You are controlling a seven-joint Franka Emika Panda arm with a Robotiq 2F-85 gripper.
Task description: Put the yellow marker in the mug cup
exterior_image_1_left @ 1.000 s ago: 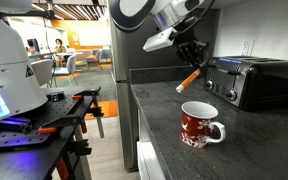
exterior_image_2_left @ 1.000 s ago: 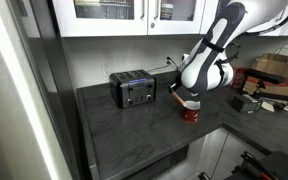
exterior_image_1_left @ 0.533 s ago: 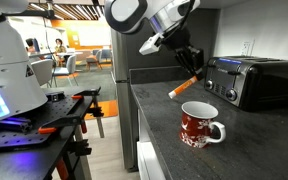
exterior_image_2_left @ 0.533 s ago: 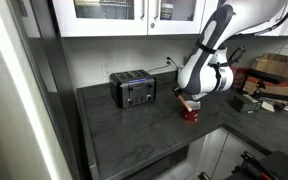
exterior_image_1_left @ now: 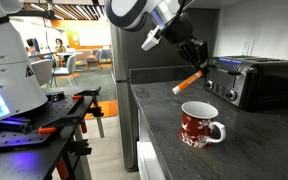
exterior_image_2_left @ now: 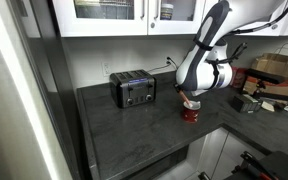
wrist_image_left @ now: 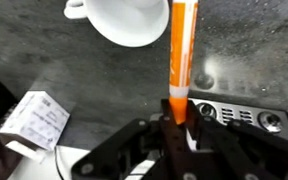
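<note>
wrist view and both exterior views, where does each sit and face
An exterior view: low, at counter height, faces along it to the mug cup and toaster; gripper holds the yellow marker.
An exterior view: high, faces down at the counter corner; arm shows above the mug cup.
Wrist view: looks down past the gripper.
All three share mug cup and toaster.

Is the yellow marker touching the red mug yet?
Apart. In an exterior view the yellow marker, held tilted in the tool, hangs above the red mug, with dark background showing between its lower end and the rim.
</note>
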